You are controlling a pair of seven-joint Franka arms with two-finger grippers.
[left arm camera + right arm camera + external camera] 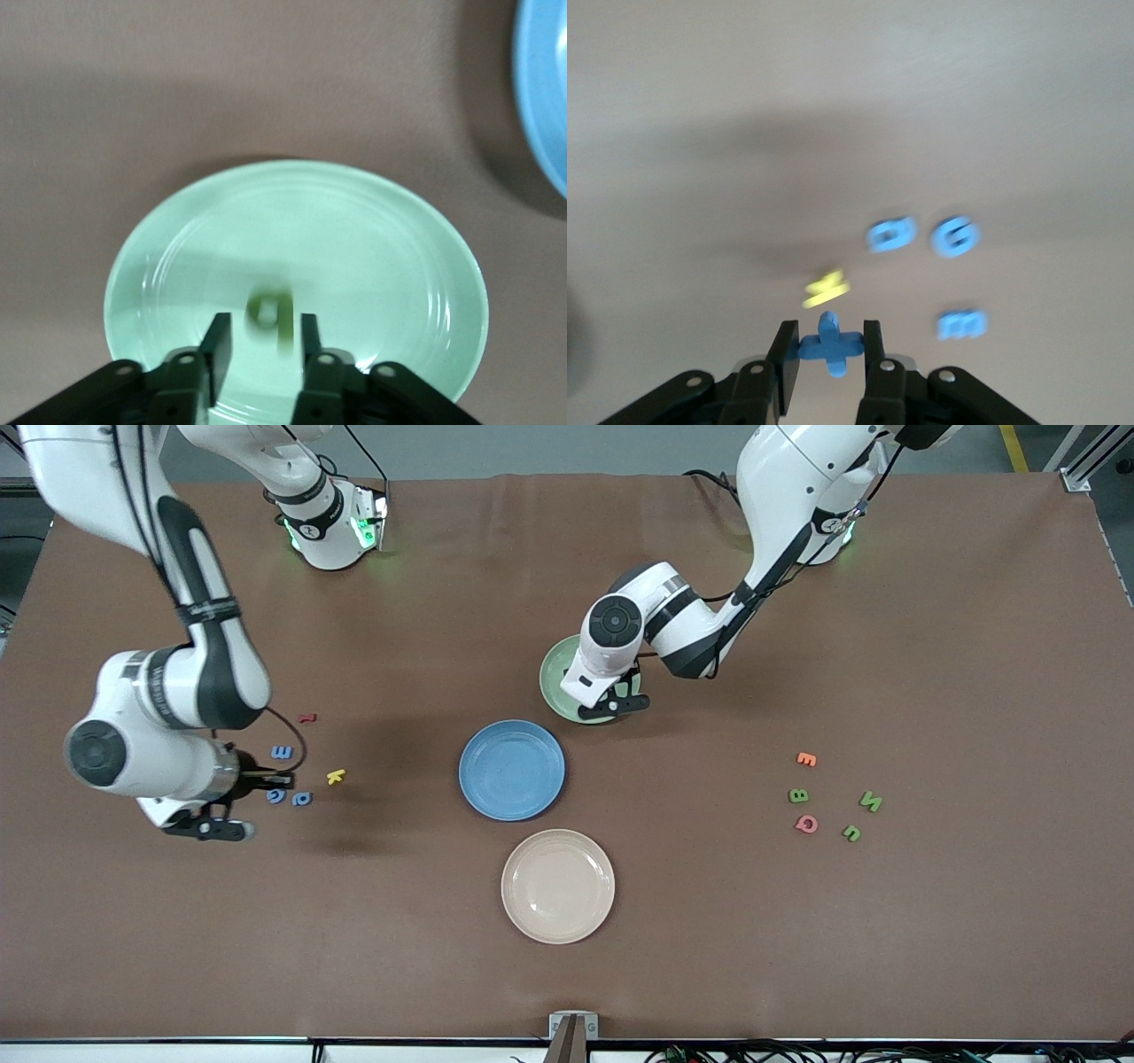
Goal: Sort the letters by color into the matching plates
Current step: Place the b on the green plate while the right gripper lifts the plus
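cream plate (558, 886), yellow letter (336, 777), orange letter (806, 759)

The left arm's wrist hides much of the green plate (558, 682); the green letter (270, 312) there is too blurred to read.

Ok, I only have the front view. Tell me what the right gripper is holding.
Observer: In the right wrist view, the right gripper is shut on a blue plus sign.
Operator: Now check the left gripper at the green plate.
Observer: The left gripper is open over the green plate; a green letter shows between its fingers.
Operator: Report whether it lies on the plate.
Observer: It shows well inside the rim; whether it rests there I cannot tell.
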